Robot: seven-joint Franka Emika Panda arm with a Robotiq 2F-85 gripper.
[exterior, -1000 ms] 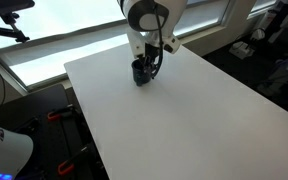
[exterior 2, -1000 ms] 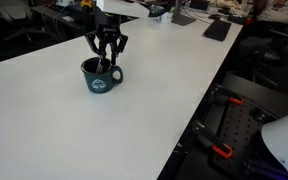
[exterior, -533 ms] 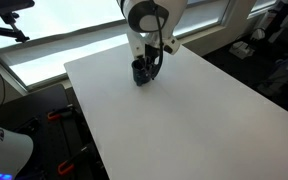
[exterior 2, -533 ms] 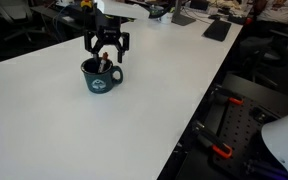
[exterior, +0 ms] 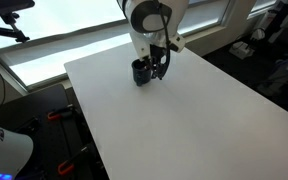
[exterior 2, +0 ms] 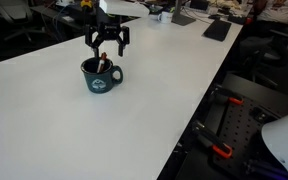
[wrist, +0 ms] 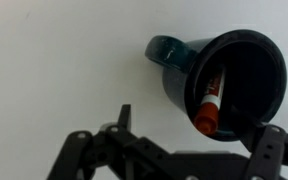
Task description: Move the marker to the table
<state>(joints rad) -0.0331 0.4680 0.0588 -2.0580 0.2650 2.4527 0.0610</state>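
A dark green mug (wrist: 179,80) stands on the white table (exterior: 184,120) near its far edge. The marker (wrist: 209,100), white-bodied with a red cap, leans inside the mug, cap up at the rim. My gripper (wrist: 197,140) hangs just above the mug, open, with nothing between its fingers. Both exterior views show the gripper (exterior: 156,62) (exterior 2: 107,45) over the mug (exterior: 140,72) (exterior 2: 100,78). The marker's tip (exterior 2: 104,66) peeks out of the mug in an exterior view.
The table (exterior 2: 64,130) stretches wide around the mug. A dark flat pad (exterior 2: 216,30) lies at its far end. Black equipment with red parts (exterior 2: 219,150) sits below the table edge. A window sill (exterior: 74,45) runs behind the table.
The jaws have spread from partly open to fully open and the gripper has risen a little above the mug. The marker stays in the mug.
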